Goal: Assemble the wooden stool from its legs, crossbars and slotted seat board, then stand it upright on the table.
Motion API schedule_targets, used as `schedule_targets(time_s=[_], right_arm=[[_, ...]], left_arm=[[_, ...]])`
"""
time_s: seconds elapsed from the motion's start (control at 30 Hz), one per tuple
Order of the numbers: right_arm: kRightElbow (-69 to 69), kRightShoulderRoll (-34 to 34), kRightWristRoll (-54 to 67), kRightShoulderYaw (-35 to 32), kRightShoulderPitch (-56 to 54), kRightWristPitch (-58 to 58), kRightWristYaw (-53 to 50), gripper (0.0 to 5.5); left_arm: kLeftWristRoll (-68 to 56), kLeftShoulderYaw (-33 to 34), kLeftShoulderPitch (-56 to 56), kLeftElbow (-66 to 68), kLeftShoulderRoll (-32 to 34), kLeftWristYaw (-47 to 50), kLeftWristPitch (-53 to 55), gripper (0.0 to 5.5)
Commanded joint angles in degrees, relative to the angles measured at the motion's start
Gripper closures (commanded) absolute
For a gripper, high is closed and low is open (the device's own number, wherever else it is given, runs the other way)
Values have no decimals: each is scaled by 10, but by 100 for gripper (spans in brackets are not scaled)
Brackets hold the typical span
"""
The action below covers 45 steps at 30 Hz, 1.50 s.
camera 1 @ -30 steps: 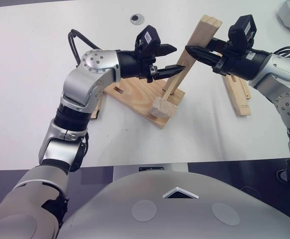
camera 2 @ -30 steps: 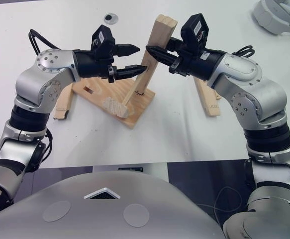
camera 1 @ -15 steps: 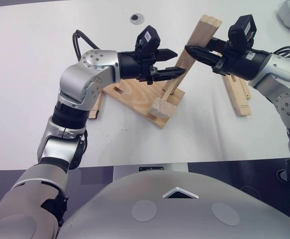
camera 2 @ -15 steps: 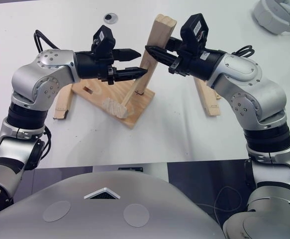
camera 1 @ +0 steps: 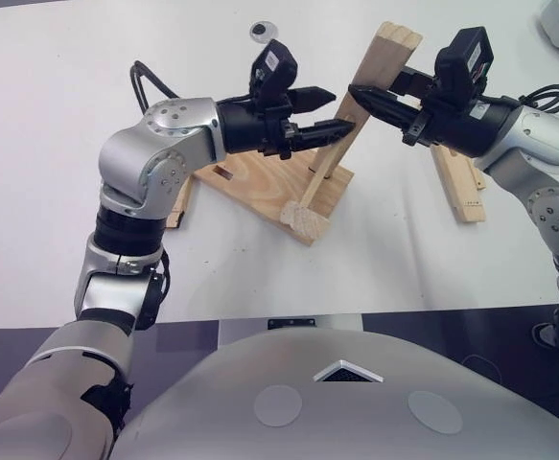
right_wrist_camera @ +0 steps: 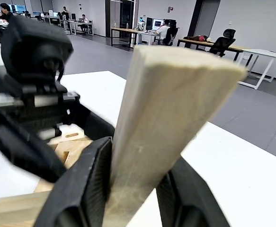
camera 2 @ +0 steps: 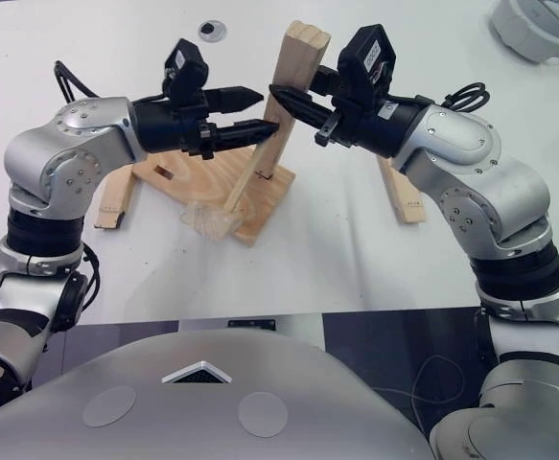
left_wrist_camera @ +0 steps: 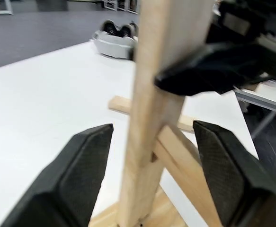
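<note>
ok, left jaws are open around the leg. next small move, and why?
Probably shut the left gripper on the leg. Its jaws stand open either side of the leg without touching, while the right gripper clamps it higher up. The leg leans, foot on the seat board; a second grip should help steady it.

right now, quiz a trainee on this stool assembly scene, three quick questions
1. True or false: the right gripper is shut on the standing leg.
2. The left gripper has its fingers: A shut on that leg, B open on either side of it, C well clear of it.
3. Fill in: the seat board lies ___ on the table.
Key: 1 true; 2 B; 3 flat.
</note>
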Motion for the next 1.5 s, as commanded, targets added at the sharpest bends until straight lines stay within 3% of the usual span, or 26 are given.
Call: schedule_targets(time_s=[0.03,0.3,0.63,0.67,0.87,1.07,1.3,1.4,1.5], right_arm=[[28,-45,-95,34,125,152,-92,423],[-1,23,-15,-105,243,176,-276,423],[-92,44,15,-153,344,190,-367,423],[-97,42,27,-159,347,188,-360,423],[-100,76,45,-192,292,126,-282,289],[-110,99,-21,-209,304,70,-207,289],[-70,81,-128,-237,376,-68,-29,289],[-83,59,-76,-263,385,-79,89,289],[-88,31,51,-286,339,-14,167,289]], left_arm=[[-72,139,32,-137,29,59,18,238],[-10,228,145,-139,32,134,-45,238],[68,186,185,-129,16,197,-94,238],[68,183,188,-137,11,204,-92,238],[77,152,202,-192,-12,243,-82,238],[71,139,201,-211,-25,261,-74,238],[72,141,212,-213,-27,265,-76,238],[79,151,222,-213,-31,273,-90,238],[92,167,232,-205,-40,290,-113,238]])
